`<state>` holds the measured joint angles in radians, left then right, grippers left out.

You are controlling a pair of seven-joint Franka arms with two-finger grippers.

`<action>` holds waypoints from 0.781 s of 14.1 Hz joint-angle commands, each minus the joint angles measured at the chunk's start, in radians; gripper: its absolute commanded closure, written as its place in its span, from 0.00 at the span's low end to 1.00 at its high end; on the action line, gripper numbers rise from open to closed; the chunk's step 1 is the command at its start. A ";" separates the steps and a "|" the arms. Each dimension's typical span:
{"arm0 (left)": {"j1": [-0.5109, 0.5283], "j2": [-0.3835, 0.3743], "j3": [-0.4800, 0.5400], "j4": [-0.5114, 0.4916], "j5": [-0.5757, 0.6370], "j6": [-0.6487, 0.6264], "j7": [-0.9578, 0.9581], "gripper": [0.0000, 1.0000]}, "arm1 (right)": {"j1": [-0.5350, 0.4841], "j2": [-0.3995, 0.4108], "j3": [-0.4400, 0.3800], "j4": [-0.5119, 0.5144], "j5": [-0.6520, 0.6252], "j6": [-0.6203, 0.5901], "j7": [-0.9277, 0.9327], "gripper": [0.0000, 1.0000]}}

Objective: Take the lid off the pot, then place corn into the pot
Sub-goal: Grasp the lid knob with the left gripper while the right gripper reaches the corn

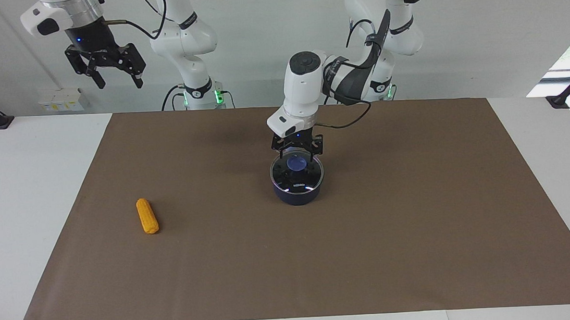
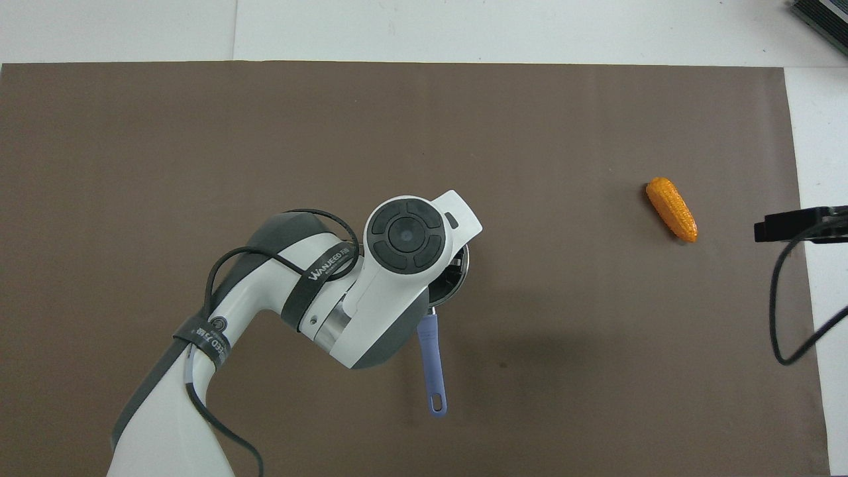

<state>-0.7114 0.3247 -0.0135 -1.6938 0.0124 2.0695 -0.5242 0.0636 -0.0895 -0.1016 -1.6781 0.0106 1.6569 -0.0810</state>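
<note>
Pot [image 1: 298, 192]: a dark navy saucepan near the middle of the brown mat [image 1: 413, 231]; its blue handle [image 2: 432, 363] points toward the robots.
Lid [image 1: 297, 174]: sits on the pot, covering it, the blue knob [image 1: 296, 164] at its centre; nothing shows inside through the glass.
Corn [image 1: 147, 216]: lies on the mat toward the right arm's end of the table, well apart from the pot and outside it.
Left gripper [image 1: 297, 155]: down over the lid, its fingers on either side of the knob; whether they press it, I cannot tell.
Right gripper [image 1: 118, 79]: is moving, raised above its own end of the table, fingers spread, holding nothing.
</note>
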 commanded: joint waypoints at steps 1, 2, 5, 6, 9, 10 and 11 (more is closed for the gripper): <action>-0.013 0.033 0.006 0.036 0.029 -0.025 -0.050 0.00 | -0.007 0.110 0.000 -0.068 0.014 0.153 -0.175 0.00; -0.013 0.033 0.006 0.037 0.029 -0.025 -0.056 0.00 | -0.011 0.152 0.000 -0.068 0.015 0.191 -0.222 0.00; -0.016 0.033 0.006 0.037 0.031 -0.023 -0.062 0.18 | -0.030 0.270 0.000 -0.071 0.015 0.303 -0.395 0.00; -0.016 0.033 0.004 0.039 0.031 -0.014 -0.079 0.43 | -0.033 0.301 0.000 -0.083 0.015 0.352 -0.454 0.00; -0.016 0.036 0.004 0.040 0.035 -0.011 -0.091 1.00 | -0.059 0.365 0.000 -0.126 0.015 0.484 -0.563 0.00; -0.016 0.036 0.004 0.040 0.035 -0.009 -0.092 1.00 | -0.065 0.393 0.000 -0.130 0.015 0.506 -0.571 0.00; -0.016 0.036 0.004 0.040 0.037 -0.009 -0.099 1.00 | -0.074 0.422 0.000 -0.135 0.015 0.523 -0.580 0.00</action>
<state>-0.7138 0.3448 -0.0174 -1.6808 0.0205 2.0694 -0.5916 0.0092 0.3028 -0.1061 -1.7949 0.0110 2.1407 -0.6143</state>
